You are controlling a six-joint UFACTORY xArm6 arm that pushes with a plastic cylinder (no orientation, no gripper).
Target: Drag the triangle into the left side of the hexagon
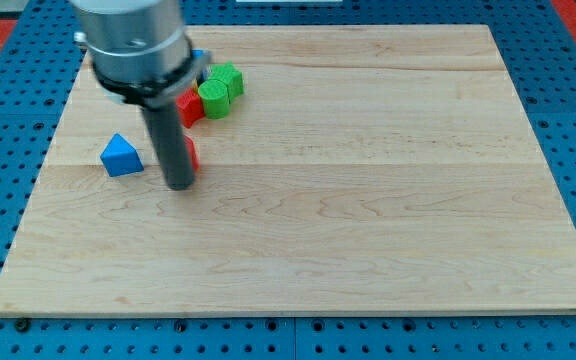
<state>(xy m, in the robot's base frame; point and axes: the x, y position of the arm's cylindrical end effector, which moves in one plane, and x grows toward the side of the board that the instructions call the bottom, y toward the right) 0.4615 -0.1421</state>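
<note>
A blue triangle block (120,156) lies on the wooden board (368,200) at the view's left. My tip (180,186) rests on the board just right of the triangle, a short gap apart. A red block (192,153) is mostly hidden behind the rod, so I cannot make out its shape. Another red block (188,106) sits higher up, touching a green block (220,92) that looks like two joined pieces. A sliver of a blue block (198,57) shows behind the arm's housing.
The arm's grey housing (133,40) covers the board's top-left corner. Blue perforated table (568,120) surrounds the board on all sides.
</note>
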